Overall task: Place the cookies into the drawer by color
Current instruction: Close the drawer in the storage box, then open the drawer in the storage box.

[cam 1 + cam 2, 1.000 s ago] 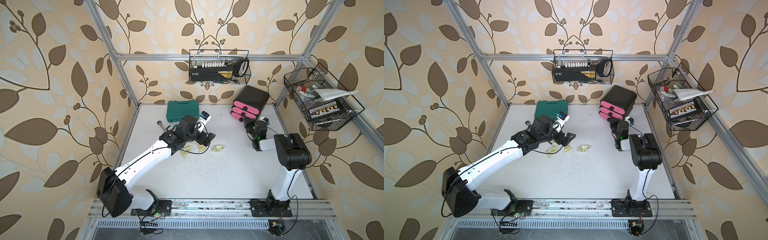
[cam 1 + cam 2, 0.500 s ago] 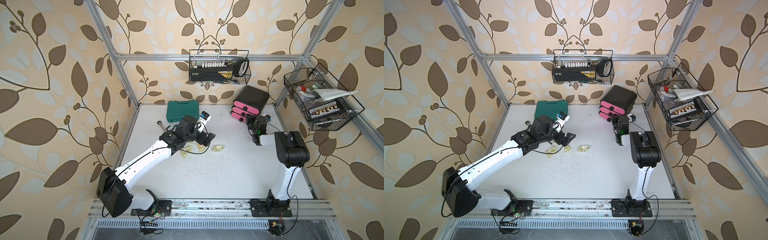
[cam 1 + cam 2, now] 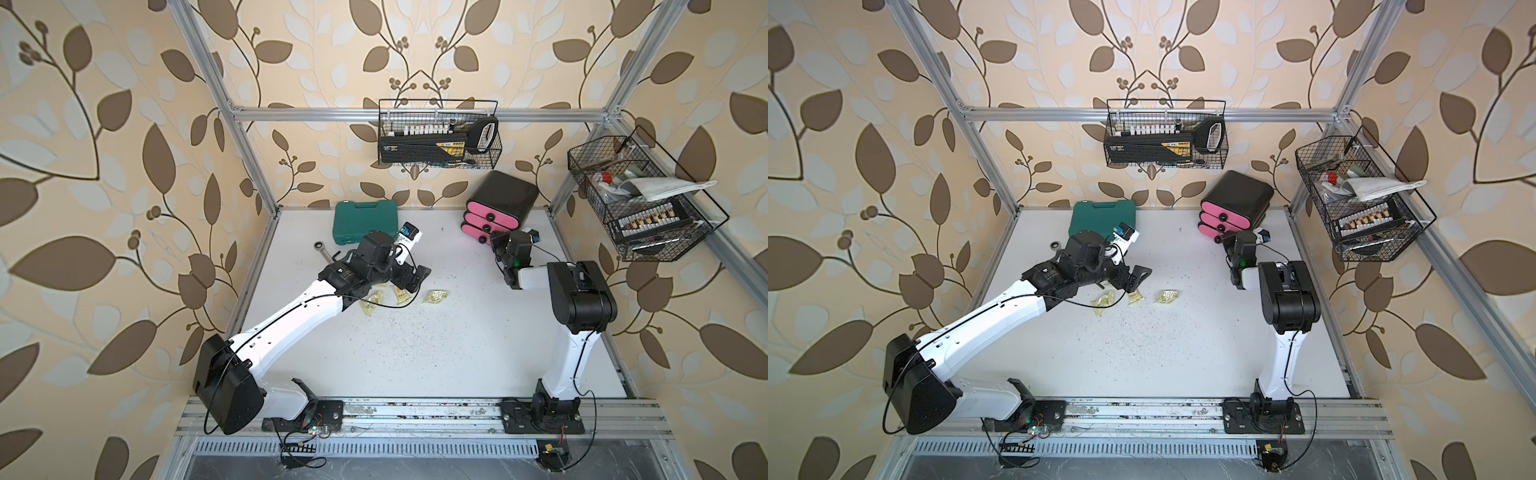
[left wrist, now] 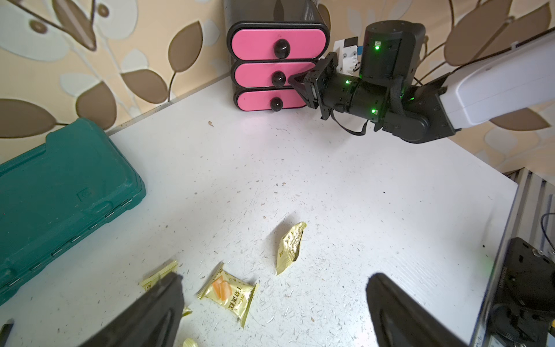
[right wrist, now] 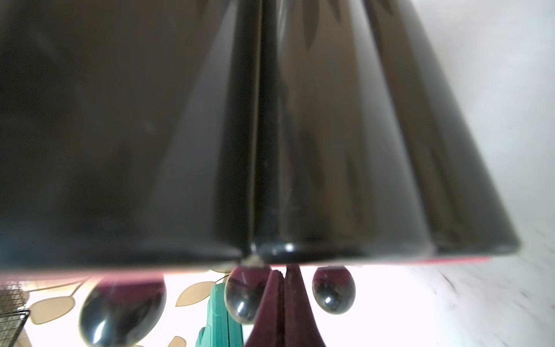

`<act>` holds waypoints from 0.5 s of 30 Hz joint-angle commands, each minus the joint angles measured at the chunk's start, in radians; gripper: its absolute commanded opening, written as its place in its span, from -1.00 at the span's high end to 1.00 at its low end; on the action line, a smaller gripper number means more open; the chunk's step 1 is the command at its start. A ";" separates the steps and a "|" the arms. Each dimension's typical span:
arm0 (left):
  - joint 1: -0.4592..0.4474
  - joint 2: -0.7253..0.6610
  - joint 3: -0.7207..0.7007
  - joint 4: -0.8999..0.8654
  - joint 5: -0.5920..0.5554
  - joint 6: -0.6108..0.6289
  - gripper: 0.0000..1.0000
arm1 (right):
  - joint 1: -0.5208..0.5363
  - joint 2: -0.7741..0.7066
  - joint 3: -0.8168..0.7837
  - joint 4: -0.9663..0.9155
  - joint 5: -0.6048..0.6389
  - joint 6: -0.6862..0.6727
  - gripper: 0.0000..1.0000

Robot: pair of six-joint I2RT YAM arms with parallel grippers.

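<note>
White, scuffed, debris-speckled counter (image 3: 436, 353), enclosed by leaf-patterned wallpaper walls (image 3: 104, 124). Green tool case (image 3: 365, 214) sits at the back, the drawer cabinet (image 3: 505, 197) in the back right corner with all three drawers closed. Left tool (image 3: 413, 279) is spread wide and empty above four yellow cookie packets (image 3: 436, 296) mid-counter. Only the left wrist view shows the right tool (image 4: 292, 81) clearly: closed, empty, tips just beside the middle knob (image 4: 278, 78).

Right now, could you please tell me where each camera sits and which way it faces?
Top views: overhead from the front, looking down on the table; left arm and right arm show.
Left wrist: faces the pink drawers and right gripper; own open fingers show.
Right wrist: close against the drawers' knobs; own shut fingers show.
Shared: top and left wrist views show yellow cookies.
</note>
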 commanded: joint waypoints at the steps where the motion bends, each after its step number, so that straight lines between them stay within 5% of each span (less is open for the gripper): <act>1: -0.010 -0.029 0.006 0.023 -0.007 0.011 -0.97 | -0.005 0.036 0.049 -0.005 0.041 -0.012 0.91; 15: -0.010 -0.023 0.006 0.023 0.004 0.004 -0.97 | -0.002 -0.060 -0.242 0.243 -0.082 0.127 0.71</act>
